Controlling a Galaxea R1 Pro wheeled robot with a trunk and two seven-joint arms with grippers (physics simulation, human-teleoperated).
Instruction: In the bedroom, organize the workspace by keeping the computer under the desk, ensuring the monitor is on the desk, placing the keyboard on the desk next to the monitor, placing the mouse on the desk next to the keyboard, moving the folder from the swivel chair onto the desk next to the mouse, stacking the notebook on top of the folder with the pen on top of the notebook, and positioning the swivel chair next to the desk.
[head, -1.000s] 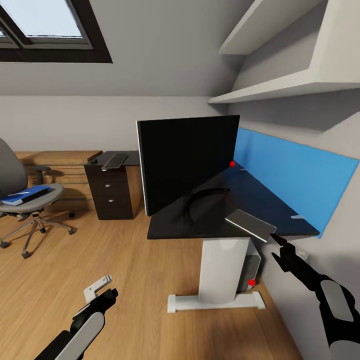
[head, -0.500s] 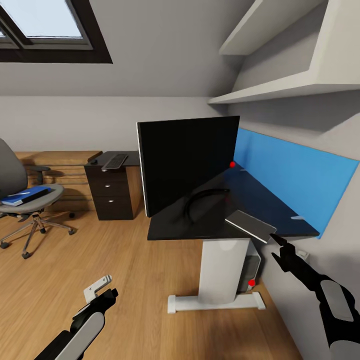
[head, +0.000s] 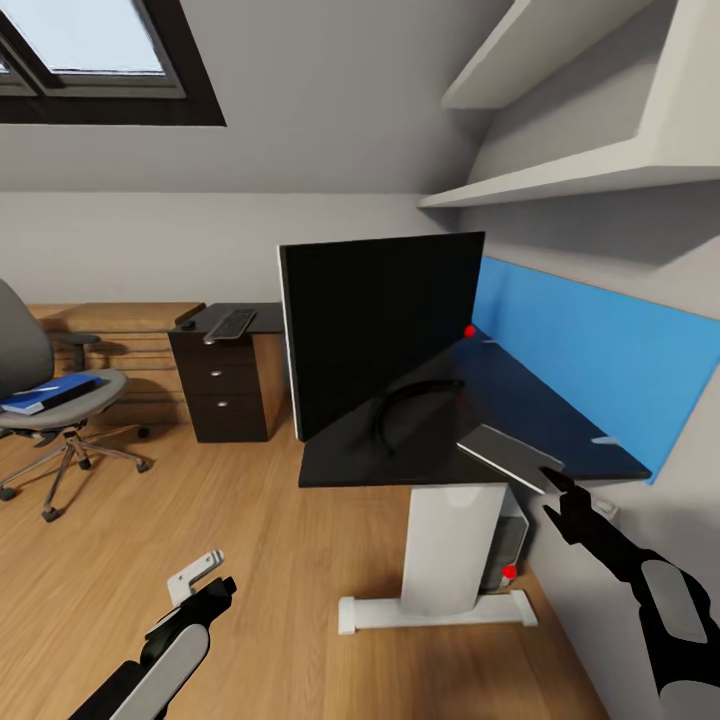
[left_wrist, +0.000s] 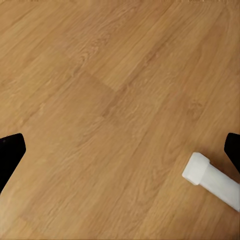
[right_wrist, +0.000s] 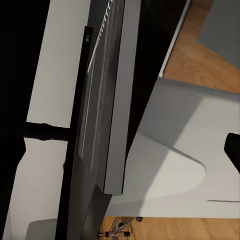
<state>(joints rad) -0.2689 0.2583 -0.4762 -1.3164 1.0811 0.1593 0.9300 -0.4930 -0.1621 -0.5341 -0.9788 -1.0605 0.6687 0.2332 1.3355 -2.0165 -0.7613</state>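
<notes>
The black monitor (head: 385, 330) stands on the glossy black desk (head: 450, 440). The grey notebook (head: 505, 456) lies at the desk's near right corner, and its edge (right_wrist: 111, 100) is close up in the right wrist view. My right gripper (head: 553, 495) is open just short of that corner, holding nothing. The computer (head: 508, 545) sits under the desk. The keyboard (head: 230, 322) and mouse (head: 187, 322) lie on the dark drawer unit. The blue folder (head: 50, 392) rests on the swivel chair (head: 25, 350). My left gripper (head: 205, 588) hangs open over the floor. The pen is on the folder.
White wall shelves (head: 560, 170) jut out above the desk. A blue rear panel (head: 600, 350) backs it. The desk's white leg and foot (head: 435, 605) stand on the wooden floor (head: 200, 520). A light wooden chest (head: 130, 335) lines the far wall.
The whole picture has shifted a little, so the camera moved: the desk now sits slightly further right and lower, and the notebook's corner is nearer my right gripper. Both grippers look unchanged.
</notes>
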